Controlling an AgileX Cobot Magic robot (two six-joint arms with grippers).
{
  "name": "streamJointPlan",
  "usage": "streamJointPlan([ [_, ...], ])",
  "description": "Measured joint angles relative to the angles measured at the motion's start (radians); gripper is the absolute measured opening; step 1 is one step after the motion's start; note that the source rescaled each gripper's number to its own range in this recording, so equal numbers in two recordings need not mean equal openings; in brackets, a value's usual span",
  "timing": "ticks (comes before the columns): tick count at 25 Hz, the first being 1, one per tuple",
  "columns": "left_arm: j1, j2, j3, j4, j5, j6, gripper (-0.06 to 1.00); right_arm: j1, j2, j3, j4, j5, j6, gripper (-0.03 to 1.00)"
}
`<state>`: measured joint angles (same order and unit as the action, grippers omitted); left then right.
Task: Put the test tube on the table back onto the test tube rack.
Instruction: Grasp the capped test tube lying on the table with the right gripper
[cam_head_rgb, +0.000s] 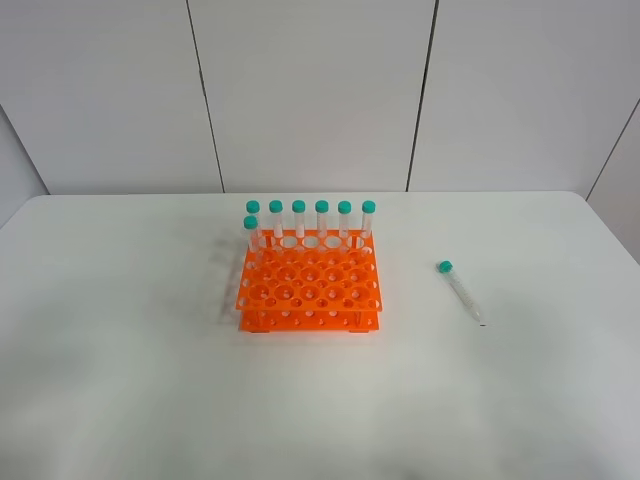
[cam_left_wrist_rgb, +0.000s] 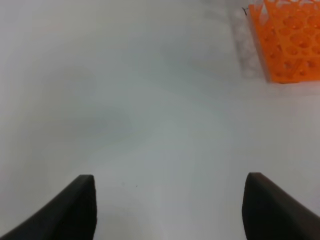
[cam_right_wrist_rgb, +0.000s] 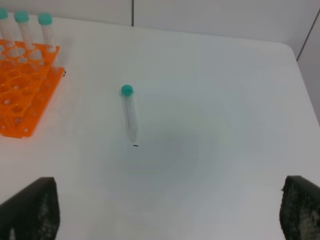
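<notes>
A clear test tube (cam_head_rgb: 461, 291) with a teal cap lies flat on the white table (cam_head_rgb: 120, 330), to the right of the orange test tube rack (cam_head_rgb: 308, 286). It also shows in the right wrist view (cam_right_wrist_rgb: 129, 112), cap pointing away. Several identical capped tubes (cam_head_rgb: 310, 215) stand upright along the rack's back rows. Neither arm shows in the exterior high view. My right gripper (cam_right_wrist_rgb: 170, 212) is open and empty, well short of the lying tube. My left gripper (cam_left_wrist_rgb: 170, 207) is open and empty over bare table, with the rack's corner (cam_left_wrist_rgb: 290, 45) far off.
Grey wall panels (cam_head_rgb: 310, 90) stand behind the table's far edge. The table's rounded right corner (cam_right_wrist_rgb: 292, 50) shows in the right wrist view.
</notes>
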<state>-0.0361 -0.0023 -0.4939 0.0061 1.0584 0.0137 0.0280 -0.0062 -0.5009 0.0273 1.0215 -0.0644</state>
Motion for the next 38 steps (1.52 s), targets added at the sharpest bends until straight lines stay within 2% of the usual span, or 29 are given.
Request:
streamJointPlan([
  [10,0.0,0.0,0.0,0.0,0.0,0.0,0.93,0.0,0.006,-0.003,0.0,-0.001,0.0,0.98],
  [13,0.0,0.0,0.0,0.0,0.0,0.0,0.93,0.0,0.094,-0.049,0.0,-0.008,0.0,0.98],
  [17,0.0,0.0,0.0,0.0,0.0,0.0,0.93,0.0,0.35,-0.154,0.0,-0.041,0.0,0.98],
  [29,0.0,0.0,0.0,0.0,0.0,0.0,0.93,0.0,1.263,-0.496,0.0,-0.057,-0.042,0.98],
  [35,0.0,0.0,0.0,0.0,0.0,0.0,0.93,0.0,1.583,-0.672,0.003,-0.055,-0.086,0.98],
  [38,0.0,0.0,0.0,0.0,0.0,0.0,0.93,0.0,1.686,-0.739,0.04,-0.071,-0.103,0.98],
])
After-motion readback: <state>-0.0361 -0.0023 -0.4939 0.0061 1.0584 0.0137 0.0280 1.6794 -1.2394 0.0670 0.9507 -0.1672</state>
